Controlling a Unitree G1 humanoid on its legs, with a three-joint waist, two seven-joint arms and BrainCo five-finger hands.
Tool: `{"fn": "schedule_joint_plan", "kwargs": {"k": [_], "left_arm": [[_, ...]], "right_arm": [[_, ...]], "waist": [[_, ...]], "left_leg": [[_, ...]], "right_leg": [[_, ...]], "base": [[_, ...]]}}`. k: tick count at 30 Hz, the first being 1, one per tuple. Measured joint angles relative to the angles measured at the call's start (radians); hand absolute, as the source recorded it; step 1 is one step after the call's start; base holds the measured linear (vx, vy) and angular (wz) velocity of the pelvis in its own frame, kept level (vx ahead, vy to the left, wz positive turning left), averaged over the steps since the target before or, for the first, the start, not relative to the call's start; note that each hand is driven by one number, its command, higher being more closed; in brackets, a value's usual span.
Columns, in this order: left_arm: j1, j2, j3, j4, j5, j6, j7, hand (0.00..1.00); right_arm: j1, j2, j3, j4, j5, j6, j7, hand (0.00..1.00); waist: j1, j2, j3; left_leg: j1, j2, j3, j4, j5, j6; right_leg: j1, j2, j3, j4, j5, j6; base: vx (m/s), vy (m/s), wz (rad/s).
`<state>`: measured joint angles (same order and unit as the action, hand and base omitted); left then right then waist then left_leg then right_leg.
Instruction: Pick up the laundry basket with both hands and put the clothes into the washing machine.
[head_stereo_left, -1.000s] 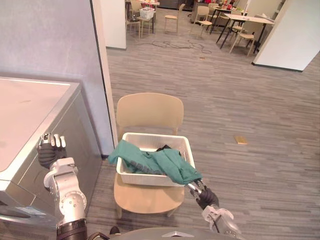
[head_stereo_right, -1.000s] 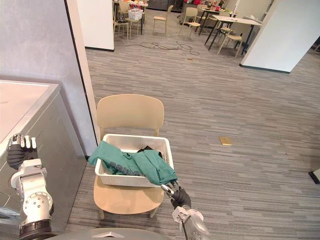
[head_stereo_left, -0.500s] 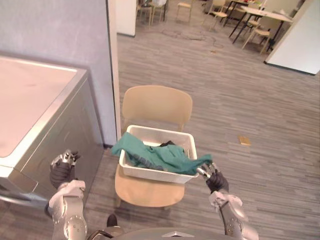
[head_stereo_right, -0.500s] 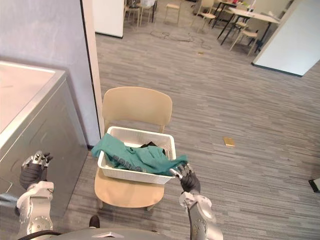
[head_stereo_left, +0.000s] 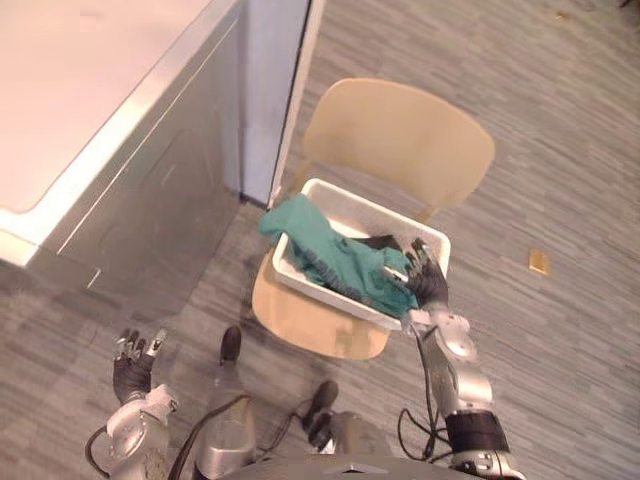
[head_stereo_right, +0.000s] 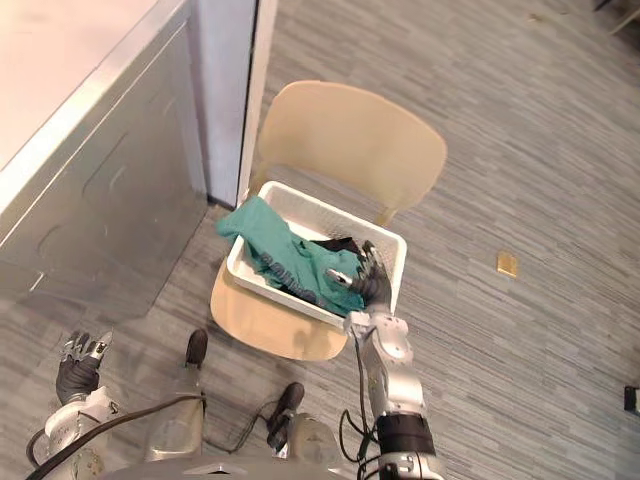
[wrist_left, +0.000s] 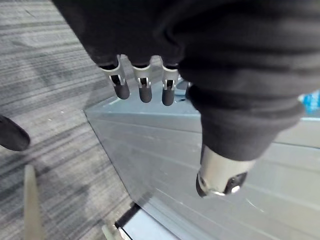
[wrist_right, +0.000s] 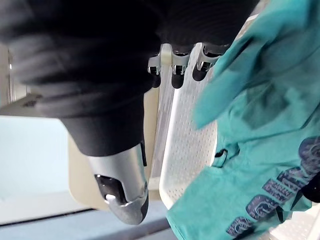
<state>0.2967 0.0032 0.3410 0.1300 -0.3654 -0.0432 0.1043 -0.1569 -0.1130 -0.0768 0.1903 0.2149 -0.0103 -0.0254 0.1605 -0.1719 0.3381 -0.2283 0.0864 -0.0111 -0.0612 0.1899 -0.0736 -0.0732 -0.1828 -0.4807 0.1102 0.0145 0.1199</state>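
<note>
Right hand (head_stereo_left: 428, 283) at basket's (head_stereo_left: 350, 208) four o'clock corner, fingers extended, gripping nothing. Left hand (head_stereo_left: 131, 372), seven o'clock, open, empty. Teal garment (head_stereo_left: 330, 255) largely conceals dark garment (head_stereo_left: 383, 243).

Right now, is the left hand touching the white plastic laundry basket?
No, the left hand hangs low by the grey washing machine, far from the white plastic laundry basket.

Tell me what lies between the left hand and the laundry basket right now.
In the left eye view, a stretch of grey floor, then the seat edge of the wooden chair, separates the left hand from the laundry basket.
</note>
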Motion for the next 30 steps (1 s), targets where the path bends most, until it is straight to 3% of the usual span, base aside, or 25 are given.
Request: {"fn": "schedule_joint_plan", "kwargs": {"k": [4,9,16,19,23,30], "left_arm": [[-0.012,0.028,-0.058,-0.001,0.039,0.001,-0.001,0.0],[-0.015,0.065,-0.13,0.009,0.047,0.002,-0.002,0.0],[-0.03,0.08,-0.157,0.047,0.046,0.002,0.002,0.0],[-0.033,0.095,-0.18,0.049,0.045,0.002,0.015,0.0],[-0.046,0.097,-0.186,0.062,0.043,0.002,0.045,0.0],[-0.075,0.096,-0.185,0.082,0.027,0.002,0.08,0.0]], "right_arm": [[-0.171,-0.095,0.036,0.157,-0.08,0.007,-0.029,0.0],[-0.295,-0.169,0.134,0.283,-0.144,0.02,-0.047,0.0],[-0.397,-0.226,0.259,0.44,-0.225,0.037,-0.04,0.0],[-0.447,-0.246,0.284,0.518,-0.261,0.043,-0.041,0.0],[-0.513,-0.252,0.293,0.583,-0.26,0.058,-0.052,0.0],[-0.576,-0.256,0.307,0.613,-0.246,0.06,-0.094,0.0]], "waist": [[0.026,0.0,0.086],[0.054,-0.003,0.138],[0.074,-0.012,0.142],[0.069,-0.017,0.144],[0.071,-0.039,0.153],[0.064,-0.04,0.152]], "left_leg": [[-0.073,-0.012,-0.049,0.102,-0.035,0.007],[-0.137,-0.011,-0.081,0.121,-0.034,0.006],[-0.214,-0.005,-0.111,0.129,-0.026,0.002],[-0.25,-0.003,-0.132,0.128,-0.014,0.001],[-0.295,0.004,-0.142,0.128,-0.01,-0.002],[-0.347,0.015,-0.16,0.128,-0.001,-0.008]], "right_leg": [[-0.002,-0.008,-0.033,0.019,-0.014,0.001],[-0.043,-0.003,-0.057,0.037,-0.022,-0.004],[-0.1,0.011,-0.083,0.038,-0.024,-0.007],[-0.122,0.017,-0.106,0.037,-0.025,-0.009],[-0.161,0.029,-0.111,0.032,-0.021,-0.015],[-0.189,0.055,-0.119,0.002,-0.01,-0.021]], "base": [[-0.01,-0.019,0.33],[-0.03,-0.019,0.12],[-0.02,-0.016,0.07],[-0.02,-0.022,0.11],[-0.01,-0.007,0.0],[-0.01,-0.009,0.01]]}}
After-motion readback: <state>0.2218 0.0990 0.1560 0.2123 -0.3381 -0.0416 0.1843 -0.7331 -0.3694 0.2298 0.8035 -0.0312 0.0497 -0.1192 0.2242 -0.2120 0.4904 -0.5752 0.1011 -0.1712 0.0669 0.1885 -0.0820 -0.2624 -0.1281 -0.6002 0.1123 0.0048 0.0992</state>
